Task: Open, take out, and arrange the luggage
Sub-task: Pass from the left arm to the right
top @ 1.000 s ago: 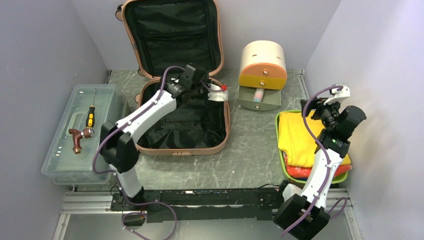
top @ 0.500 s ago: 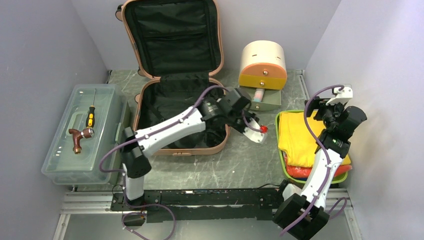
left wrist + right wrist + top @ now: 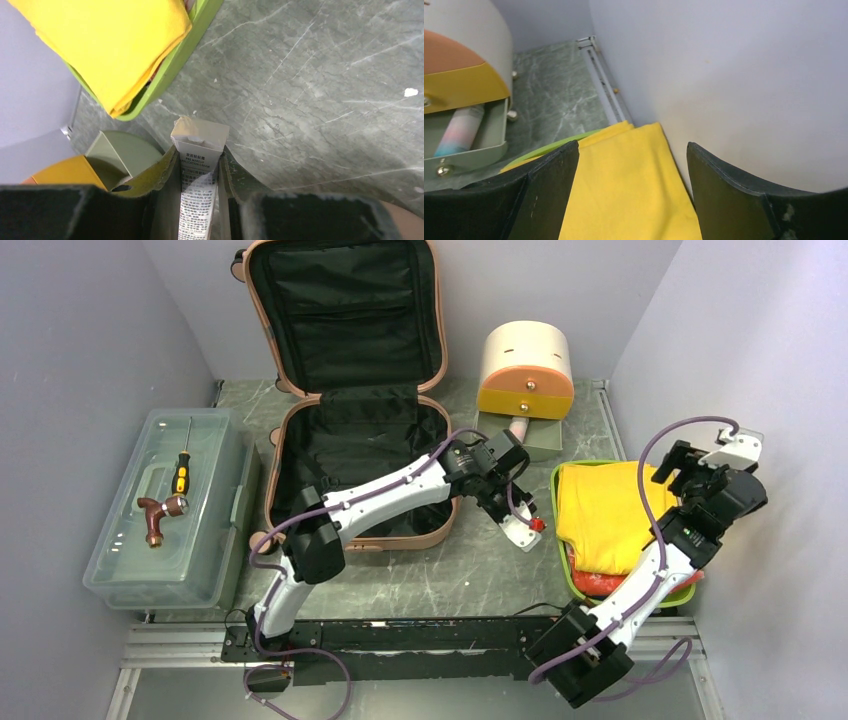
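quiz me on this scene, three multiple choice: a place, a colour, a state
1. Where is the tube in the left pincer? A) inside the luggage B) over the table, between luggage and green tray C) lying in the green tray
2. What colour is the top cloth in the tray? A) yellow B) red C) blue
3. How is the luggage? A) zipped shut B) open, lid flat on the table C) open, lid standing up
1 B: bare table shows under the tube, beside the tray's rim. 2 A: yellow fabric tops the pile. 3 C: the black-lined lid stands at the back.
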`<state>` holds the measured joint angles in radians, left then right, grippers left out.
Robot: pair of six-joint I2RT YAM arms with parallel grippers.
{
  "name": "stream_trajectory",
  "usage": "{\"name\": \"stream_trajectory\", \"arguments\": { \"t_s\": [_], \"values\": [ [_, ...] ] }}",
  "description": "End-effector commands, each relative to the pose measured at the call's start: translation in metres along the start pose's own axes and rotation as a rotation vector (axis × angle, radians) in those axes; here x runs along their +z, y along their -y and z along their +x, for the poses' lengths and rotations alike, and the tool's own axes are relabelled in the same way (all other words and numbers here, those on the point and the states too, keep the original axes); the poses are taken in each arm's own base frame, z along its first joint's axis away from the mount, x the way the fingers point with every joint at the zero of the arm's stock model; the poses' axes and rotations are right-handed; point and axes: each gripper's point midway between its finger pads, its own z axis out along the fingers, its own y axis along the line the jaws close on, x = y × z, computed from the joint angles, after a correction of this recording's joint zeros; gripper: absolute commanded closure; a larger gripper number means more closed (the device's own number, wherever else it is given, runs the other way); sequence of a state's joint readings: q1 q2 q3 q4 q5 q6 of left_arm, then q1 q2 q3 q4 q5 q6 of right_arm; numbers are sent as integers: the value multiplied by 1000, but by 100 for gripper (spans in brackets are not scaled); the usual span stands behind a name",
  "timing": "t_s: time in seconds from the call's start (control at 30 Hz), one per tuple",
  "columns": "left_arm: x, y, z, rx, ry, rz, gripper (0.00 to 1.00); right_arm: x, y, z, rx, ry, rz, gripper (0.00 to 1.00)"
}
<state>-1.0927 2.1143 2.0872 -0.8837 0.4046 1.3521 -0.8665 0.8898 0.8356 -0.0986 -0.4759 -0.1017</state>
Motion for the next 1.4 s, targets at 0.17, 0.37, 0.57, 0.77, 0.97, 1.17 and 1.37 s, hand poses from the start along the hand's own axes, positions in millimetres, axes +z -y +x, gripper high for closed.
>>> {"name": "stream_trajectory", "arguments": {
  "t_s": [0.17, 0.37, 0.57, 0.77, 0.97, 1.17, 1.37],
  "values": [
    [-12, -32, 1, 126, 183, -72, 88, -14, -8, -26, -62, 90, -138, 19],
    [-46, -48, 19, -64, 292, -142, 87, -37, -96, -13, -236, 198, -664, 15],
    [-101, -51, 11, -301, 371, -181, 87, -39, -157, 25, -460, 201, -916, 4],
    [-172, -75, -7, -596, 467, -306, 88, -54, -227, 28, -410, 216, -1188, 4],
    [-272, -101, -2, -920, 657, -464, 87, -70, -280, 13, -352, 232, -1396, 5],
    [-328, -69, 3, -1037, 822, -395, 86, -103, -317, -36, -230, 311, -1583, 5],
    [-341, -43, 17, -1077, 914, -400, 89, -148, -365, -81, -214, 414, -1701, 3]
  ]
}}
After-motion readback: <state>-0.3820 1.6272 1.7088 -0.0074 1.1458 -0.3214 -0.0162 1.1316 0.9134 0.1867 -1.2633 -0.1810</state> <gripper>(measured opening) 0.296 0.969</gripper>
